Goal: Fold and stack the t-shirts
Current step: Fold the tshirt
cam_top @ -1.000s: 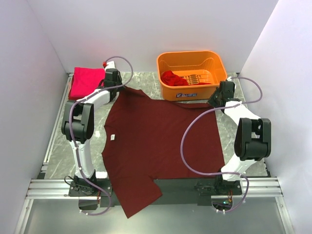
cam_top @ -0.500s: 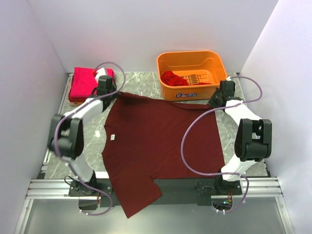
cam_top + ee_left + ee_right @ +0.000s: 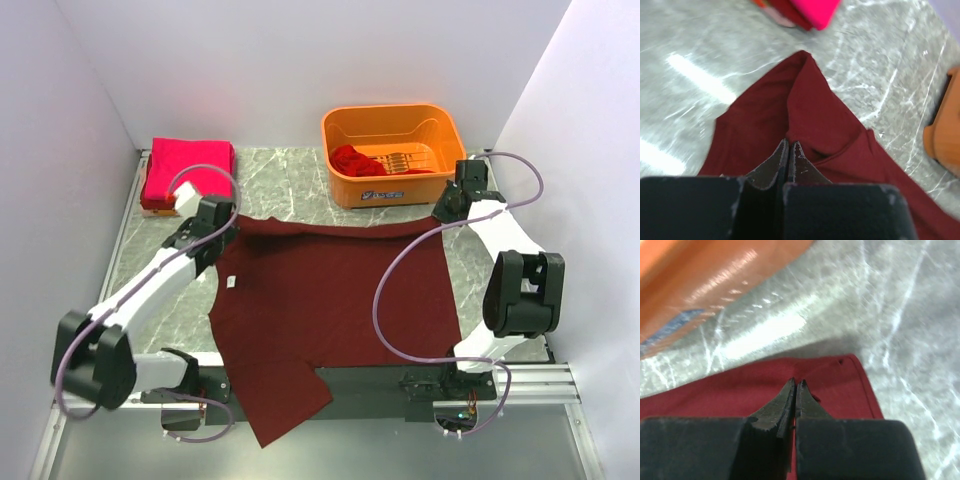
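A dark maroon t-shirt [image 3: 320, 300] lies spread on the marble table, its near sleeve hanging over the front rail. My left gripper [image 3: 222, 222] is shut on its far left corner; in the left wrist view [image 3: 789, 144] the cloth [image 3: 805, 115] rises in a ridge to the closed jaws. My right gripper [image 3: 445, 210] is shut on the far right corner, and the right wrist view [image 3: 795, 383] shows the cloth [image 3: 740, 390] pinched there. A folded pink-red t-shirt [image 3: 188, 167] lies at the back left. A brighter red t-shirt [image 3: 357, 160] sits crumpled in the basket.
The orange plastic basket [image 3: 392, 118] stands at the back, just beyond the right gripper, and shows in the right wrist view [image 3: 705, 275]. White walls close in both sides. An aluminium rail [image 3: 100, 385] runs along the front edge. Cables loop from both arms.
My left gripper has moved toward the near side and left, dragging the maroon shirt's far left corner with it; the far edge now lies straighter and nearer. The right gripper has barely moved.
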### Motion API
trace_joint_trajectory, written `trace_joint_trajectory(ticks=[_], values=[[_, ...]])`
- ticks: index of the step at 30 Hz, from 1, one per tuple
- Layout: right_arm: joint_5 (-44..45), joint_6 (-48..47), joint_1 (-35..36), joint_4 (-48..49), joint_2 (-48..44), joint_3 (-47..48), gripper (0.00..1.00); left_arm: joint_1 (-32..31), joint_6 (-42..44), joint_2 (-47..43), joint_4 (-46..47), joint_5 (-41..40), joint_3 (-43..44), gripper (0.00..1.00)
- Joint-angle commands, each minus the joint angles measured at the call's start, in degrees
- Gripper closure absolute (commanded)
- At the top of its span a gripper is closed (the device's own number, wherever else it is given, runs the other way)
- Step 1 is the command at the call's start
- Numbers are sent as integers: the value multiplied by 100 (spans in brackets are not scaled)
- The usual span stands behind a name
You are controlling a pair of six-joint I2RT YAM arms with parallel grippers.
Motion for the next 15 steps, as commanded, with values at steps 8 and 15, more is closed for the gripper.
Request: trace_joint_trajectory(ticks=[8, 15], values=[[190, -281, -106, -750, -387, 401, 100, -236, -1056, -1082, -1258, -658, -420, 99], [120, -360, -115, -847, -422, 393, 100, -376, -1284, -1583, -1522, -447, -903, 99]])
